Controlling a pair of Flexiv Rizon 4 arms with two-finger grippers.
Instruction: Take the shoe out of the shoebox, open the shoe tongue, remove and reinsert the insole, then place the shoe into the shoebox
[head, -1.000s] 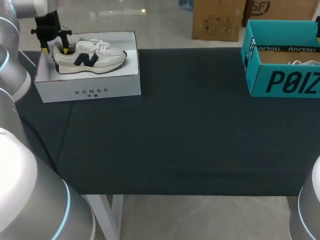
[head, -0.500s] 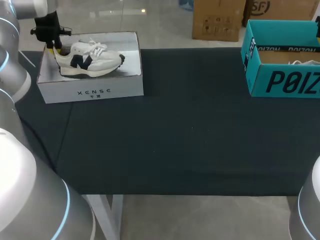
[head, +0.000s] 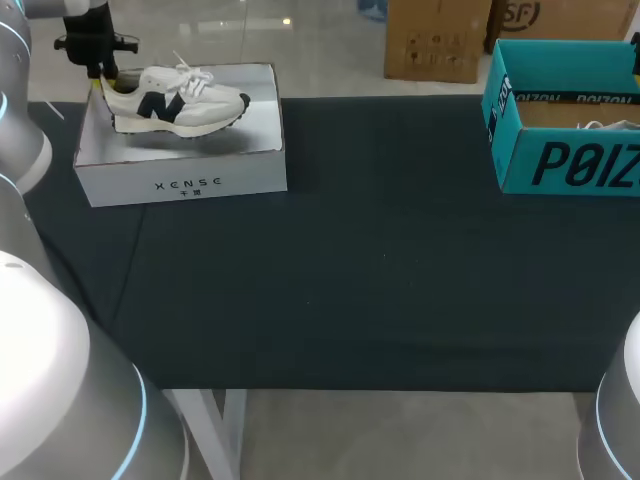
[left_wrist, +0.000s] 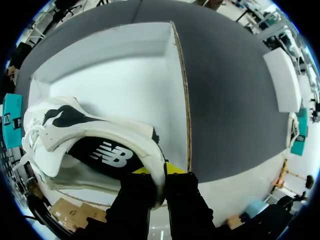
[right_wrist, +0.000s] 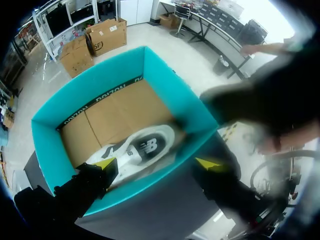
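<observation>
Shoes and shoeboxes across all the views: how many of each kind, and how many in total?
Shoeboxes: 2, the white shoebox and the teal shoebox
Shoes: 2, the held shoe and the boxed shoe
Total: 4

Lettering on white shoebox (head: 183, 184), teal box (head: 585, 165), logo on shoe (head: 160, 103)

Table (head: 400, 280): one, flat top covered edge to edge in dark cloth; pale metal leg (head: 236, 440) beneath near edge.
</observation>
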